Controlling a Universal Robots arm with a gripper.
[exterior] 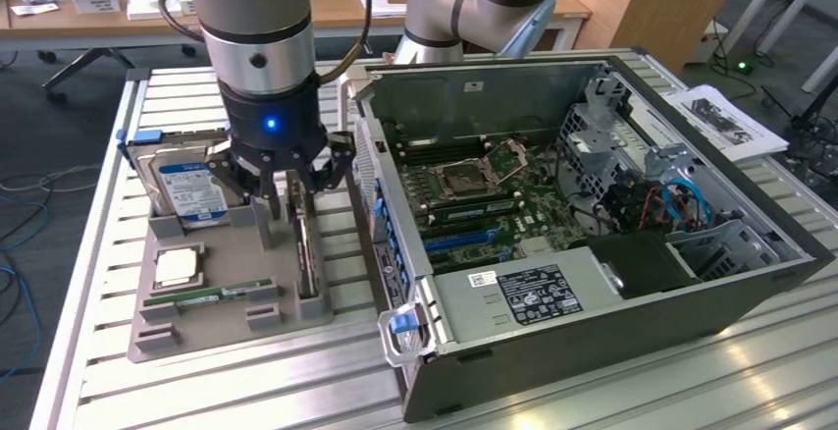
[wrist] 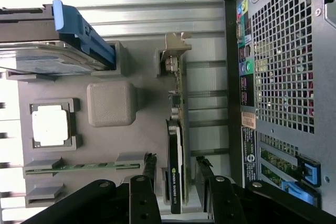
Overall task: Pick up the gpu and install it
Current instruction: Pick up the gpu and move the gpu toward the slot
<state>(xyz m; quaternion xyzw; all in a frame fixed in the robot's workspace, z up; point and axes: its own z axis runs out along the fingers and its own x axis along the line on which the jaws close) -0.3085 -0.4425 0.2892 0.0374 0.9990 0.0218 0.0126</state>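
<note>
Gpu (exterior: 304,248) on edge in its tray slot, gripper (exterior: 294,199) lowered over it, jaws wide.
The card was found standing upright in the slot of the grey holder tray (exterior: 223,337) at the exterior view's left, just beside the open computer case (exterior: 524,297). The jaws were spread astride the card's far part, one finger (wrist: 148,169) at each face, with a gap seen on both sides; nothing was gripped. Towards the exterior view's left on the same tray, a hard drive (exterior: 190,189), a processor (exterior: 177,268) and a green memory stick (exterior: 210,295) were noted. Tray and case were set on a slatted metal table (exterior: 196,396).
</note>
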